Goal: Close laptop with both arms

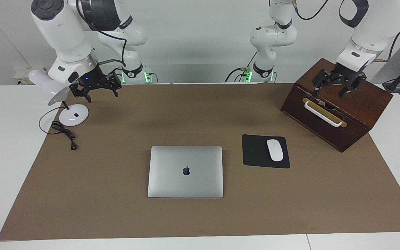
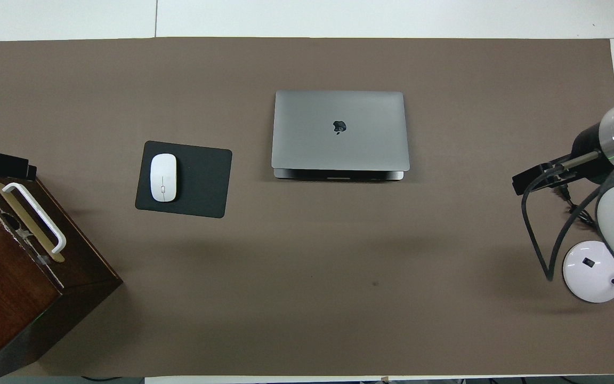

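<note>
open mat around closed laptop; mouse pad near; wooden box, lamp at table ends.

Both arms are made of rounded white shells joined by dark grey caps. Black cables are looped along them. Small black grippers are fitted, and green lights are seen at the bases.

- I see only one sign: a dark apple logo at the centre of the laptop lid.
- I can read no words or numbers anywhere.
</note>
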You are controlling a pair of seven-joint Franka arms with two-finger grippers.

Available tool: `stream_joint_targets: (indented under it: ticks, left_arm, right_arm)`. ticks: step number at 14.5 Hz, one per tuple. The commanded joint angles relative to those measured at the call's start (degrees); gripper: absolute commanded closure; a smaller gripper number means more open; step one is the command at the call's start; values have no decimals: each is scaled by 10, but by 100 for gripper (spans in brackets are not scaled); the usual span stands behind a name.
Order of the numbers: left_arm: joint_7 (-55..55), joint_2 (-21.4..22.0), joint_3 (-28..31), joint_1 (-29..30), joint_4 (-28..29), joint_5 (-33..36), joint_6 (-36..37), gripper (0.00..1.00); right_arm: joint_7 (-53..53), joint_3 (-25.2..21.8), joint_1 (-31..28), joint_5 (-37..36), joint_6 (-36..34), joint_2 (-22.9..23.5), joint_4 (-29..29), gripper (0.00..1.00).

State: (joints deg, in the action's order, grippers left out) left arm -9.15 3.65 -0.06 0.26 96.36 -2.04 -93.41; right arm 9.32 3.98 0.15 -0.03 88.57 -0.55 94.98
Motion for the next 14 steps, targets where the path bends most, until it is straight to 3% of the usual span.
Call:
stream_joint_targets:
  ticks: [1,14]
  left_arm:
    - [6,8,1,-3,15,15,2,0]
    - [36,-4,2,-29,-12,38,2,0]
  right_arm:
    - [-9,-3,-4,-5,5,-9,13,0]
    - [-5,-3,-11,2,6,-9,11,0]
